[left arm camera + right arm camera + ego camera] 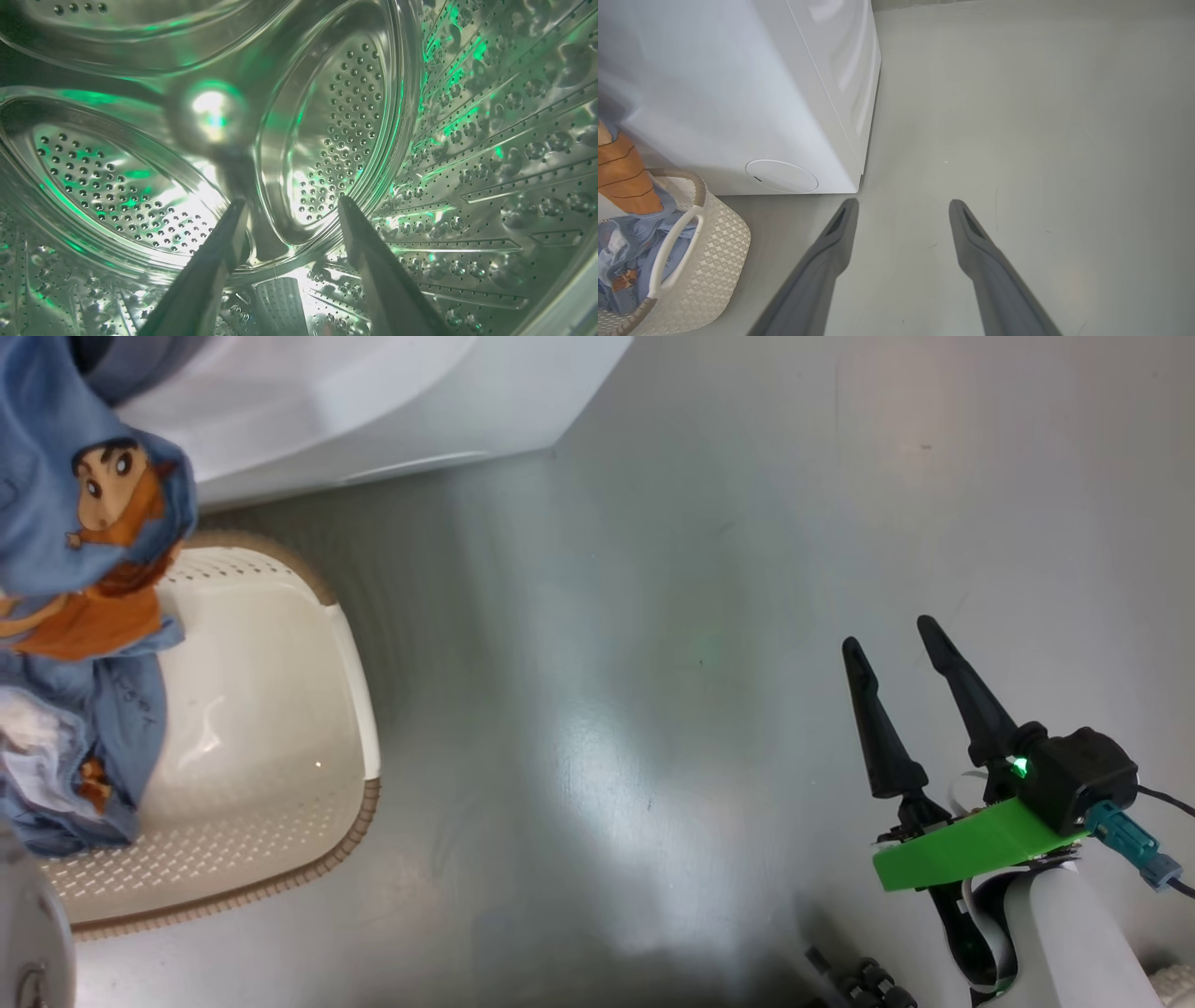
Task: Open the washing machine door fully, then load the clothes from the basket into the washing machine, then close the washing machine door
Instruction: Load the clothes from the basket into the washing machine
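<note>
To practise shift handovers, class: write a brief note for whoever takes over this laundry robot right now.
Left end effector: open, empty, inside the drum.
Right end effector: open, empty, over the floor.
Clothes: hanging in front of the washing machine, lower end in the basket.
Done: door opened.
Left: get the clothes fully inside, then close the door.
</note>
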Tool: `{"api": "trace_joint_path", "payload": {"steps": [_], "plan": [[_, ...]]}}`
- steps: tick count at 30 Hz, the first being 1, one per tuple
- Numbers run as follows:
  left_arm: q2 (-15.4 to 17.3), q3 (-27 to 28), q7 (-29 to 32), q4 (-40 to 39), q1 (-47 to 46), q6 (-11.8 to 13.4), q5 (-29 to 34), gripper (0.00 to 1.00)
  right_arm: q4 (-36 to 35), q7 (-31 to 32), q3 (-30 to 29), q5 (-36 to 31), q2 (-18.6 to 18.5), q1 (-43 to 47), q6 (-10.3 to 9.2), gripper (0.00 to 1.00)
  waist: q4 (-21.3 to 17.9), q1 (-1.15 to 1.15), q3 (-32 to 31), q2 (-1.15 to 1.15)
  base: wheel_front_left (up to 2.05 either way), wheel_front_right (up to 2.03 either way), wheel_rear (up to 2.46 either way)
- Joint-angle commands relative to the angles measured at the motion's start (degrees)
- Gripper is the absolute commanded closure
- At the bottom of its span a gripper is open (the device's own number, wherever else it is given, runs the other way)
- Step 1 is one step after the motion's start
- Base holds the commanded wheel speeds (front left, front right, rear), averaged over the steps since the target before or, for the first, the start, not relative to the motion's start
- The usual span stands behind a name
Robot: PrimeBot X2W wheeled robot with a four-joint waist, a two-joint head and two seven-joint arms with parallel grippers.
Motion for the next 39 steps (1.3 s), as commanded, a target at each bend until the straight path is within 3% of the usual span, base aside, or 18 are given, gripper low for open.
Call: {"api": "trace_joint_path", "payload": {"steps": [1, 22, 31, 39], "plan": [[2.3, 1.04, -0.27, -1.0, 1.63, -0.23, -0.34, 0.0, -1.04, -0.68, 0.83, 0.63, 0.04, 0.31, 0.09, 0.0, 0.45, 0.0, -0.58, 0.0, 0.0, 0.0, 0.0], [-1.32, 3.18, -0.27, 1.03, 13.52, -1.46, -2.32, 0.0, -0.31, -0.68, -0.73, 0.58, -0.73, 0.79, 0.09, 0.0, 5.23, 0.0, -10.75, 0.0, 0.0, 0.0, 0.0], [-3.63, 4.13, -0.27, -6.81, 27.05, -1.58, -4.89, 0.0, -0.75, -0.68, -1.46, 0.26, -0.34, 3.19, 0.09, 0.0, 5.73, 0.0, -16.42, 0.0, 0.0, 0.0, 0.0], [-5.93, 7.19, -0.27, -14.89, 37.78, -1.59, -7.33, 0.0, -1.18, -0.68, -1.48, 0.19, -0.24, 4.0, 0.09, 0.0, 5.77, 0.0, -17.53, 0.0, 0.0, 0.0, 0.0]]}}
